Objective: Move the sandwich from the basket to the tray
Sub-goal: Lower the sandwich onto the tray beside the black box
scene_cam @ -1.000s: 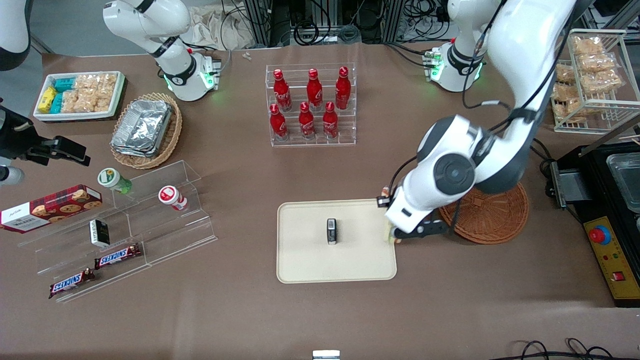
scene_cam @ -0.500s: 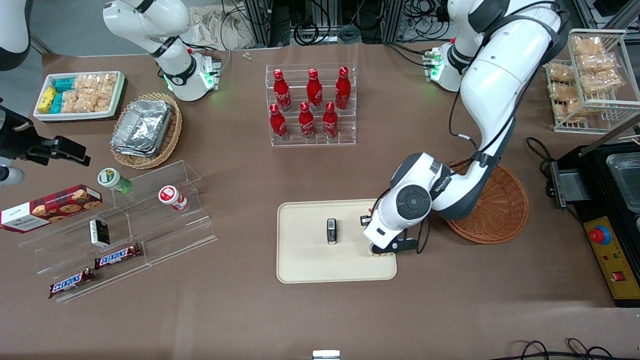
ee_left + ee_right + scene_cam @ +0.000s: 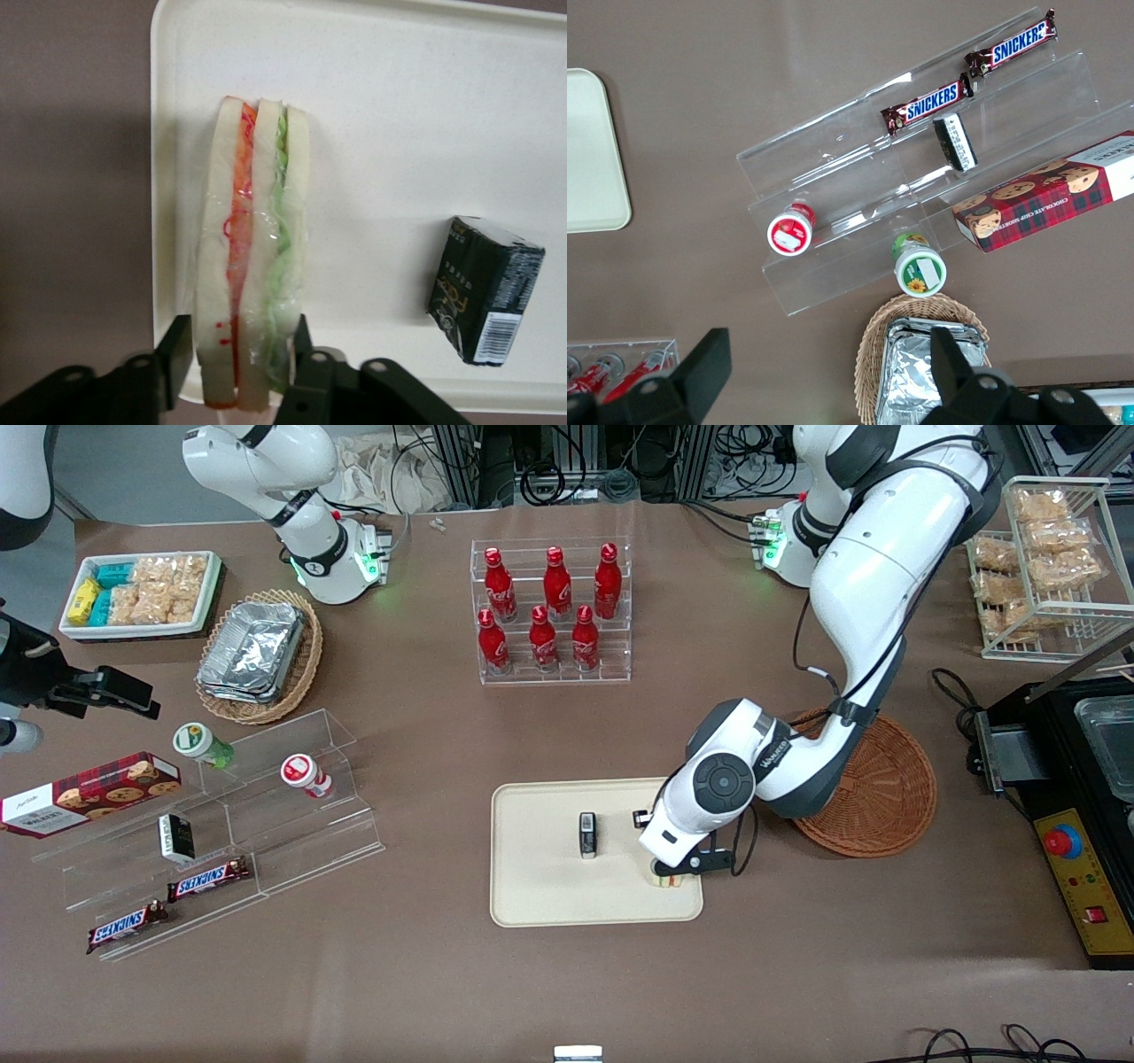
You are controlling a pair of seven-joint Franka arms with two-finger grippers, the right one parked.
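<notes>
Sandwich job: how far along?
Done: the sandwich is out of the basket and over the tray, near the small black box. In hand: the gripper is opening around it, with a finger beside each bread face. Left: withdraw. Whether it already touches the tray cannot be told.

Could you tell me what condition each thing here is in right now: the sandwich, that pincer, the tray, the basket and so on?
Sandwich: wrapped, on edge at the tray, released.
Pincer: opening around the sandwich, low over the tray's edge nearest the basket.
Tray: flat, holds a small dark box.
Small dark box: lying on the tray, apart from the sandwich.
Basket: nothing visible inside.
</notes>
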